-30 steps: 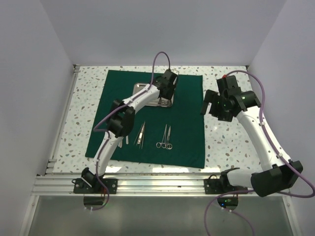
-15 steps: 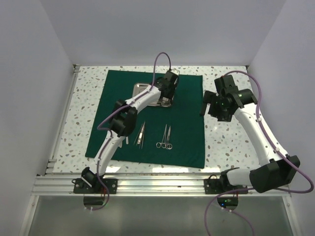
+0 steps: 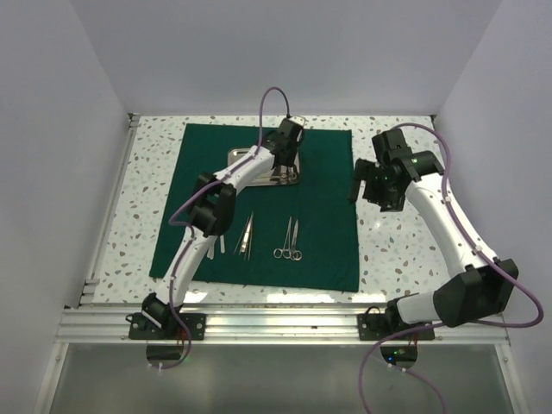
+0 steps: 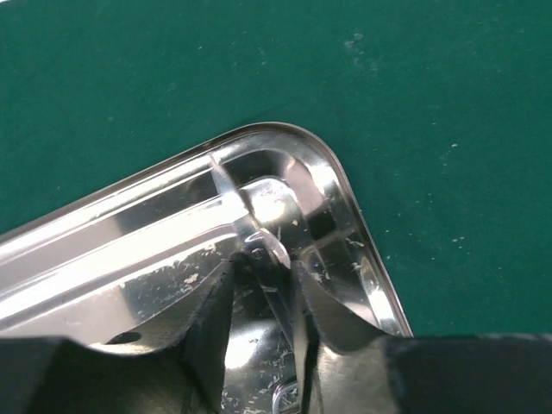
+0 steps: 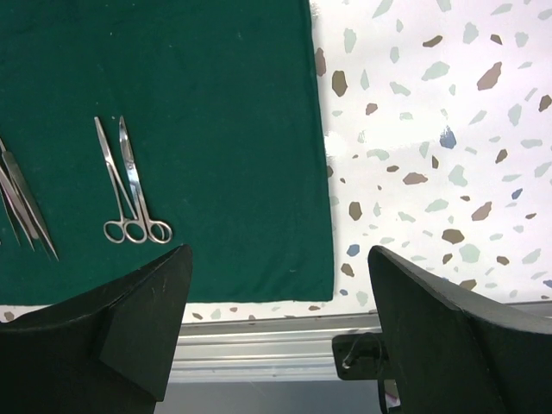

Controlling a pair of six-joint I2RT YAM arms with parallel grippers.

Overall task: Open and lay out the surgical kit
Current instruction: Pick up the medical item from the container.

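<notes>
Left fingers (image 4: 207,332) closing on thin instrument (image 4: 278,297) in steel tray (image 4: 129,228) — right fingers (image 5: 142,323) wide apart

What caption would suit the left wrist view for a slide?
Left gripper in a corner of the steel tray, which sits on the green cloth, straddling a thin silver instrument.
</notes>
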